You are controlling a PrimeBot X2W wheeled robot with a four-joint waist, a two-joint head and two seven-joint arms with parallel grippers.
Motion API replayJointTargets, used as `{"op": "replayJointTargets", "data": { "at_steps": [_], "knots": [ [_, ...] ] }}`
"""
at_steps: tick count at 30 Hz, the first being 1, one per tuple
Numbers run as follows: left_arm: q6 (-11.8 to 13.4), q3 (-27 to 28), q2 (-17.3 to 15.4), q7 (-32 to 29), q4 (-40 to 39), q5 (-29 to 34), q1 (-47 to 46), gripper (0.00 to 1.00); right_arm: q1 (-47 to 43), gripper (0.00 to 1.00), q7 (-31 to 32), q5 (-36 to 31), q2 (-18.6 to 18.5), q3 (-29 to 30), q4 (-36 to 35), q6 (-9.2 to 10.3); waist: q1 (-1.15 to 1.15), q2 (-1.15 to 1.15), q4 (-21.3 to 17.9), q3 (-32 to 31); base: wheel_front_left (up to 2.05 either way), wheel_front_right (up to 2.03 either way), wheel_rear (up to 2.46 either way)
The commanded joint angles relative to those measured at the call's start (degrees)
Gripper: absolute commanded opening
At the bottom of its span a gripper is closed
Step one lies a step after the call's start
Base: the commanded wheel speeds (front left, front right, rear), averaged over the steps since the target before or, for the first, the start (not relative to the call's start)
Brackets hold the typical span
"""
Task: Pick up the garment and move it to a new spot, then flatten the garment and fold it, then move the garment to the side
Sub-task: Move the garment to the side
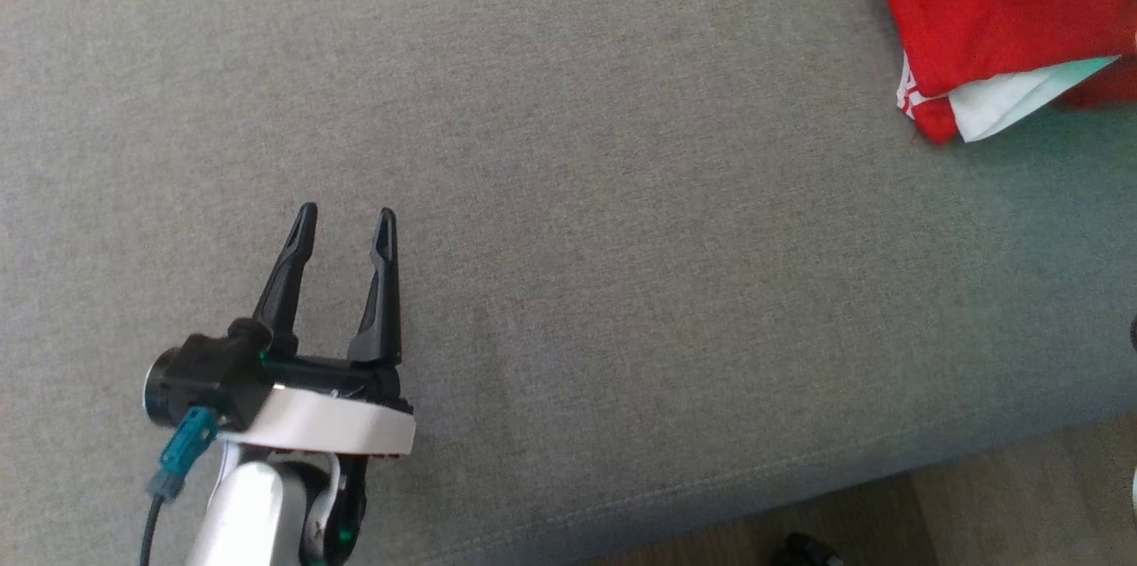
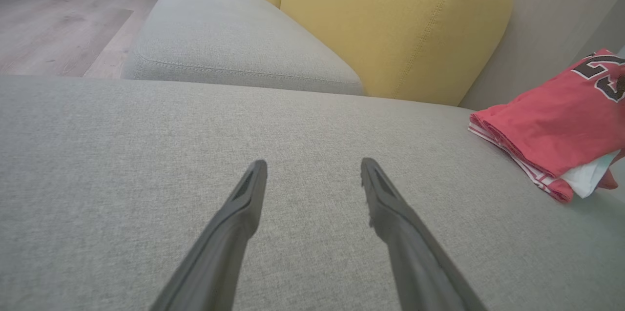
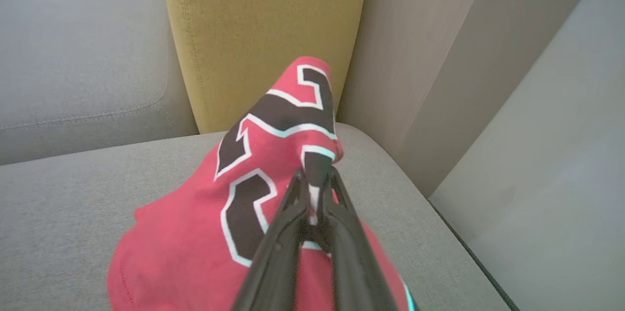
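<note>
Right claw (image 3: pixel 315 178) pinches red garment (image 3: pixel 185 247) fold between fingertips.

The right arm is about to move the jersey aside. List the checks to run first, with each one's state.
1. Grip: right gripper shut on a pinch of the red jersey: ok.
2. Pinch takes in every folded layer: cannot tell.
3. Fold tidy: a white layer sticks out at one corner: not ok.
4. The left gripper is open and well apart from the jersey: ok.
5. Jersey rests on the grey seat cushion, not over its edge: ok.
</note>
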State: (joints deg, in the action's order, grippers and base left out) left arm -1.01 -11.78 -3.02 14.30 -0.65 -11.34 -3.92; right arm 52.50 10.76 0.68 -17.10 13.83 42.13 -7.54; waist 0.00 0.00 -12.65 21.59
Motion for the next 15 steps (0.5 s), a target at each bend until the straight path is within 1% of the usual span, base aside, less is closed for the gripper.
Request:
{"op": "replayJointTargets", "data": {
  "at_steps": [1,6,7,8,9,10,11,12,13,15],
  "knots": [
    [0.11,1.60,0.13,0.70,-2.21,-0.28,-1.81,1.00,2.36,0.00,-0.78,-1.23,-1.29,0.00,-1.47,0.05,0.00,0.00,0.10,0.32,0.00,0.00,0.00],
    [-0.06,1.31,0.14,0.70,-2.24,-0.15,-2.29,1.00,3.13,0.00,-2.14,-4.85,-2.50,0.88,1.37,0.05,0.00,0.00,0.49,1.11,0.00,0.00,0.00],
    [-0.08,1.28,0.14,0.70,-2.25,-0.12,-2.36,1.00,3.18,0.06,-2.49,-5.56,-2.52,1.23,1.75,0.05,0.00,0.00,0.55,1.24,0.00,0.00,0.00],
    [-0.08,1.27,0.14,0.70,-2.25,-0.10,-2.40,1.00,3.18,0.18,-2.87,-6.35,-2.50,1.63,2.00,0.05,0.00,0.00,0.61,1.34,0.00,0.00,0.00],
    [-0.08,1.27,0.14,0.70,-2.26,-0.08,-2.46,1.00,3.19,0.23,-3.26,-7.08,-2.57,2.06,2.31,0.05,0.00,0.00,0.68,1.46,0.00,0.00,0.00],
    [-0.08,1.26,0.14,0.70,-2.25,-0.03,-2.53,1.00,3.27,0.31,-3.65,-7.67,-2.62,2.43,2.71,0.05,0.00,0.00,0.76,1.58,0.00,0.00,0.00],
    [-0.07,1.27,0.14,0.70,-2.24,0.02,-2.60,1.00,3.35,0.45,-4.04,-8.21,-2.51,2.81,3.02,0.05,0.00,0.00,0.82,1.66,0.00,0.00,0.00],
    [-0.06,1.30,0.14,0.70,-2.24,0.05,-2.65,1.00,3.44,0.80,-4.62,-8.84,-2.34,3.22,3.08,0.05,0.00,0.00,0.85,1.72,0.00,0.00,0.00],
    [-0.06,1.35,0.14,0.70,-2.23,0.08,-2.69,1.00,3.51,1.00,-5.10,-9.43,-2.13,3.64,3.18,0.05,0.00,0.00,0.88,1.74,0.00,0.00,0.00],
    [-0.07,1.42,0.14,0.70,-2.14,0.11,-2.72,1.00,3.63,1.00,-5.74,-10.54,-1.77,4.40,3.63,0.05,0.00,0.00,0.92,1.68,0.00,0.00,0.00]
  ]
}}
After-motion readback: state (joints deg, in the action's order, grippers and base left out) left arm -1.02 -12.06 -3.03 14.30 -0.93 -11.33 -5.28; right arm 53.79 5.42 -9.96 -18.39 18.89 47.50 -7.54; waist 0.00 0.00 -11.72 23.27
